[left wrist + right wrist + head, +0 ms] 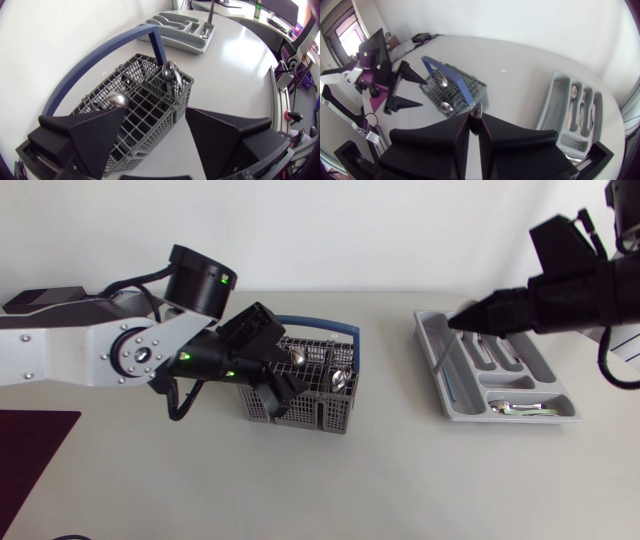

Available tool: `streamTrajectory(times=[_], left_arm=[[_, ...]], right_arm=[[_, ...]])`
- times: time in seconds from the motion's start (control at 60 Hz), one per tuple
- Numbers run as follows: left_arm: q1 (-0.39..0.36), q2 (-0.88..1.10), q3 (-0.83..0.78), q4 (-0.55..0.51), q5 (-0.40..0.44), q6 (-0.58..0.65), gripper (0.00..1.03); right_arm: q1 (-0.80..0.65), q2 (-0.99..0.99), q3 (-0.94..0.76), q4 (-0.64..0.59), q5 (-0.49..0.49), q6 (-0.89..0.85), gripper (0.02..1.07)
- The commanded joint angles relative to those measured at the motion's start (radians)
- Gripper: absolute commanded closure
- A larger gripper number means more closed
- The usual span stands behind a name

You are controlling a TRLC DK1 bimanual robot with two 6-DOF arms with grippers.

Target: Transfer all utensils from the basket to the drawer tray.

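Standing on the pale table (400, 480), the basket (312, 416) is a grey plastic box with open mesh walls and inner partitions. It is spanned by a curved blue handle (320, 325). Two polished metal spoons (297, 357) stand upright in separate compartments, bowls uppermost, one near the middle and one at the end nearer the tray. The drawer tray (455, 402) lies well apart from the basket, towards the right arm's side. It is a smooth light-grey moulding of long parallel troughs plus two crosswise troughs. Several shiny pieces of cutlery (520, 409) already lie in it, some in the long troughs and some in a crosswise one.

The right claw (458, 322) hangs over the tray's far corner. Its two matte black wedge fingers are pressed nearly together, and they pinch the top of a slim metal utensil (476, 111). This utensil hangs down over the longest outer trough, and its type cannot be told.

The left claw (155, 115) is spread wide at the basket end farther from the tray. One textured black finger (95, 135) lies across the mesh top and the other sits beside the outer wall, so a basket corner lies between them. It holds nothing, and whether either finger touches the mesh cannot be told.
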Motion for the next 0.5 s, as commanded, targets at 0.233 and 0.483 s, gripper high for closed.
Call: streamTrajectory(times=[0.233, 0.483], left_arm=[[-0.045, 0.167, 0.165, 0.012, -0.022, -0.101, 0.17], [-0.072, 0.207, 0.205, 0.012, -0.032, -0.126, 0.18]], right_arm=[[-0.363, 0.017, -0.227, 0.119, 0.116, -0.332, 1.01], [-0.527, 0.142, -0.321, 0.335, 0.185, -0.522, 1.01]])
